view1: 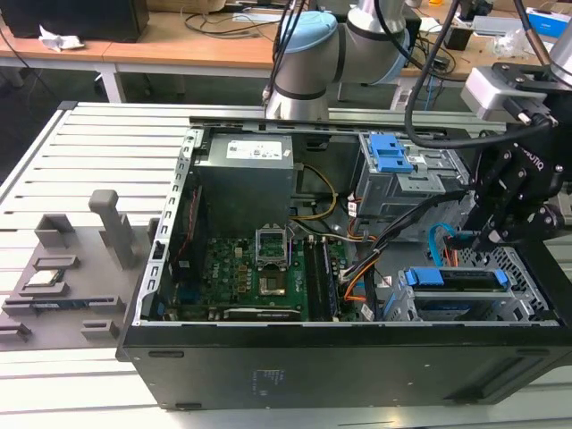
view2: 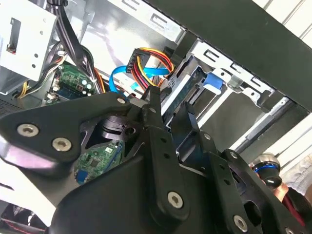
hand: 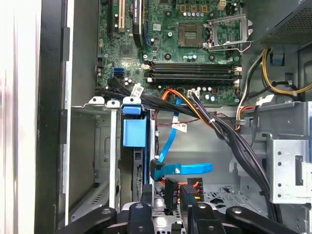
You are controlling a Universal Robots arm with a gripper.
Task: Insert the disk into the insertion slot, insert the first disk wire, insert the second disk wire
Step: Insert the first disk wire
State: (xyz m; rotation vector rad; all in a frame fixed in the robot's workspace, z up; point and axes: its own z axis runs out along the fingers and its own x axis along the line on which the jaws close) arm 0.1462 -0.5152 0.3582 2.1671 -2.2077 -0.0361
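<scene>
The disk, in its blue carrier, sits inside the insertion slot, a silver perforated cage at the case's corner on the exterior view's right. In the first wrist view the disk's blue carrier tab stands in the cage. A blue flat wire runs to the disk's end. My gripper hangs over that end, its fingers apart and empty beside a black connector with orange and red leads. In the second wrist view the gripper sits close to the disk, beside the yellow-red wire bundle.
A grey cage with blue latches stands behind the gripper. Thick black cables cross the bay toward the motherboard. The power supply fills the far corner. Grey fixtures lie on the slatted table at the exterior view's left.
</scene>
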